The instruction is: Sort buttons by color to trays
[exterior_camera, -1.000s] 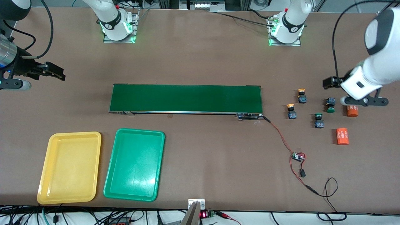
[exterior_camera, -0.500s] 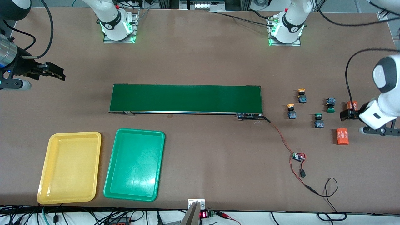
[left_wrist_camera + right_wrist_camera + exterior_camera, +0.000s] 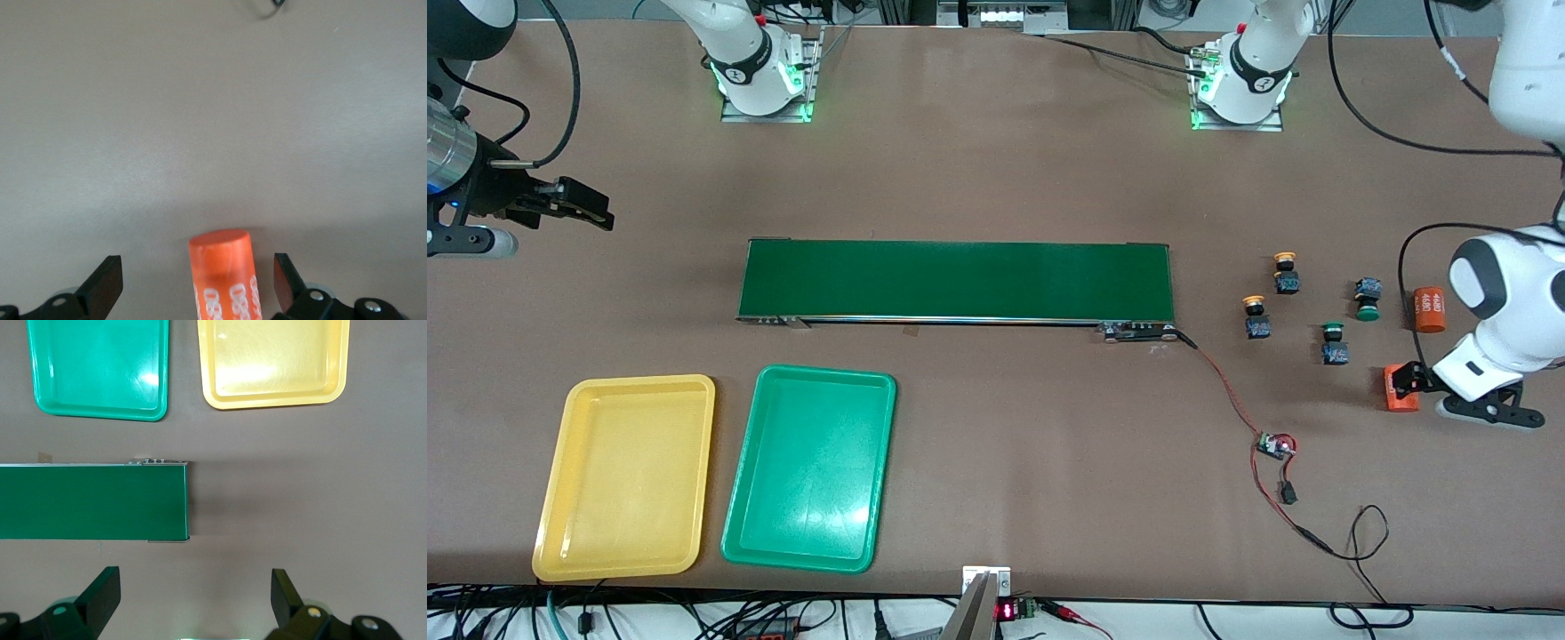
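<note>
Two buttons with yellow caps [image 3: 1285, 272] [image 3: 1256, 316] and two with green caps [image 3: 1367, 299] [image 3: 1334, 343] stand on the table at the left arm's end. The yellow tray [image 3: 627, 476] and the green tray [image 3: 809, 467] lie side by side, both bare, near the front camera at the right arm's end. My left gripper [image 3: 1405, 380] [image 3: 197, 283] is open over an orange cylinder [image 3: 223, 267], its fingers wide apart on either side and clear of it. My right gripper [image 3: 587, 209] [image 3: 195, 590] waits open with nothing in it, over bare table off the conveyor's end.
The long dark green conveyor belt [image 3: 956, 280] [image 3: 93, 501] crosses the middle of the table. A second orange cylinder [image 3: 1430, 309] lies beside the green-capped buttons. A small circuit board [image 3: 1276, 444] on red wires trails from the conveyor toward the front camera.
The left arm has swung toward the front camera, from the cylinder farther from it to over the nearer one. The right arm and the buttons have not moved.
</note>
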Robot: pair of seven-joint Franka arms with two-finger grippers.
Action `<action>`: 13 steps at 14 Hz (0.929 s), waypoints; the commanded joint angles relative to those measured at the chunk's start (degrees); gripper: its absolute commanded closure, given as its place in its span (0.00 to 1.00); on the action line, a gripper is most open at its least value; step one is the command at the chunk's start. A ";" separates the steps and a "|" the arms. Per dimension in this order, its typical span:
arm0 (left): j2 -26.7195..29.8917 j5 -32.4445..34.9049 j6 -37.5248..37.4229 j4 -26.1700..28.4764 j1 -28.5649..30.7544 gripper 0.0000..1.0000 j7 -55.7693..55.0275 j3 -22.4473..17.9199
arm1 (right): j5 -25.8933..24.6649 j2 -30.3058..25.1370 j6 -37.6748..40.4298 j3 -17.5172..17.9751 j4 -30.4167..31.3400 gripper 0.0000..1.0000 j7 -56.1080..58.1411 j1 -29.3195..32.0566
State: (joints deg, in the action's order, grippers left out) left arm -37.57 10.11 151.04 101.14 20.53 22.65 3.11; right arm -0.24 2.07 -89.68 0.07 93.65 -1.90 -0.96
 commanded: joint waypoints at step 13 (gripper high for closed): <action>4.77 0.17 -16.71 -1.38 1.27 0.69 0.64 5.83 | -0.11 1.00 0.74 0.28 -1.02 0.00 0.76 -0.27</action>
State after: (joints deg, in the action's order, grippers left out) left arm -38.55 10.11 141.44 99.25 21.11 22.75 5.17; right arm -0.24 2.38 -89.66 0.19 93.66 -1.86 -1.08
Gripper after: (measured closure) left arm 0.498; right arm 0.000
